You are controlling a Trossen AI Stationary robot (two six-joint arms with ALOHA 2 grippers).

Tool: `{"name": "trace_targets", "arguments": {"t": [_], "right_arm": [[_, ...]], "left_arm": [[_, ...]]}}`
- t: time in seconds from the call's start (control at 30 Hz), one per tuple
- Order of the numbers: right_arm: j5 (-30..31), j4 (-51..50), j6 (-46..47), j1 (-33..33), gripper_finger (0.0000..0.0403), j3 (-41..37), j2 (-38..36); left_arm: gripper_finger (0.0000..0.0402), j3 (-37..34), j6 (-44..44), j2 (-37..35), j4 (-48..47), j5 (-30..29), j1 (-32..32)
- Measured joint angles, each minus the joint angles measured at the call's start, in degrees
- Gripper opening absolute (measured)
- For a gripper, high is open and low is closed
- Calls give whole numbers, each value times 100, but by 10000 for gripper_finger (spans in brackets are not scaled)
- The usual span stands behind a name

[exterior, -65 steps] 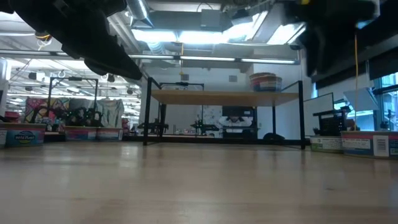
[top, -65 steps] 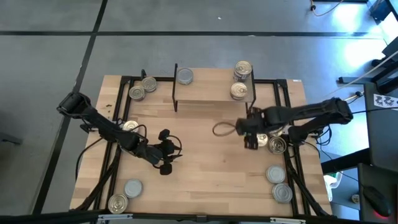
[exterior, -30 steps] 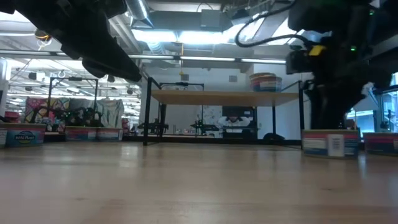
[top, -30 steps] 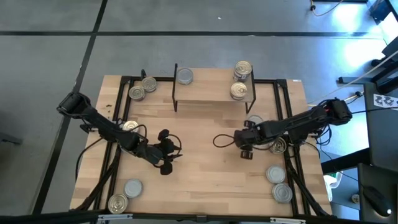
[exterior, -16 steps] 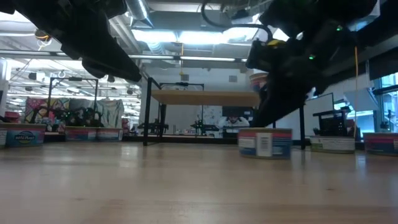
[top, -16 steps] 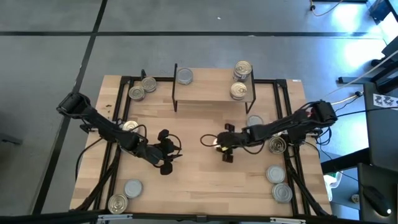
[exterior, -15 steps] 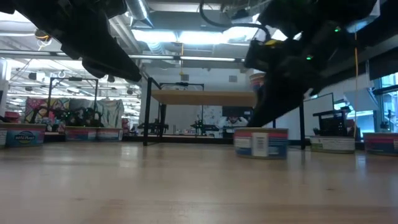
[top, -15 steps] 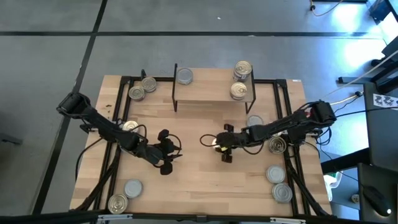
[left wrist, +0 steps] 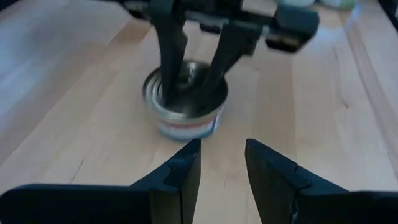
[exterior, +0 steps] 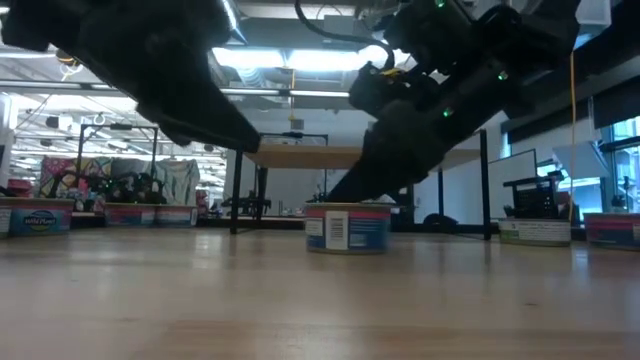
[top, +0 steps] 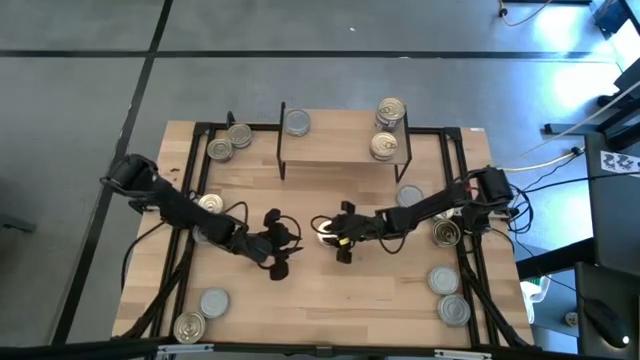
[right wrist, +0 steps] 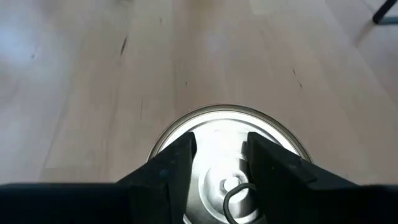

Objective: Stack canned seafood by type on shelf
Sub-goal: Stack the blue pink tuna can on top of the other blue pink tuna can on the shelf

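Observation:
A short round tin point(top: 324, 230) with a silvery top and a pull ring stands upright on its base at the table's middle. My right gripper point(top: 336, 233) reaches in from the right, and its spread fingertips are down on the tin's top. My left gripper point(top: 293, 245) hovers open just left of the tin, pointing at it without touching. The shelf point(top: 340, 152) stands at the far edge. It carries a silver-topped tin point(top: 297, 122) at its left, and a stack point(top: 391, 110) and a gold-topped tin point(top: 384, 147) at its right. My right gripper sets both fingertips point(left wrist: 169, 68) on the tin's top point(right wrist: 217, 134), inside the rim, a gap apart. The fingers slant down from the table's right side. The tin point(exterior: 347, 228) stays upright with its base flat on the table.
Loose tins lie around the table: two at the far left point(top: 228, 142), two by the left arm point(top: 209, 203), two at the near left point(top: 202, 313) and several along the right side point(top: 446, 270). Bare wood spreads in front of the shelf and toward the near edge.
My right gripper has travelled toward the table's left and tipped downward. The tin under its fingertips has slid upright along the table from the right side to the middle. My left gripper has edged right, toward the tin.

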Motion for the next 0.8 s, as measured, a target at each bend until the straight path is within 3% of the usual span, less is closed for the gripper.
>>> {"name": "trace_targets", "arguments": {"t": [0.17,0.33,0.5,0.8], "right_arm": [[-13,-308,-321,77,156,-35,-514],[75,-1209,-637,303,156,-10,-1558],[198,-2337,-727,500,156,-12,-2197],[153,-3220,-541,568,156,0,-2280]], "left_arm": [[123,11,162,369,847,7,179],[123,172,228,637,1024,89,468],[123,546,527,1001,1041,577,839],[123,1010,879,1450,1031,1556,1462]]}}
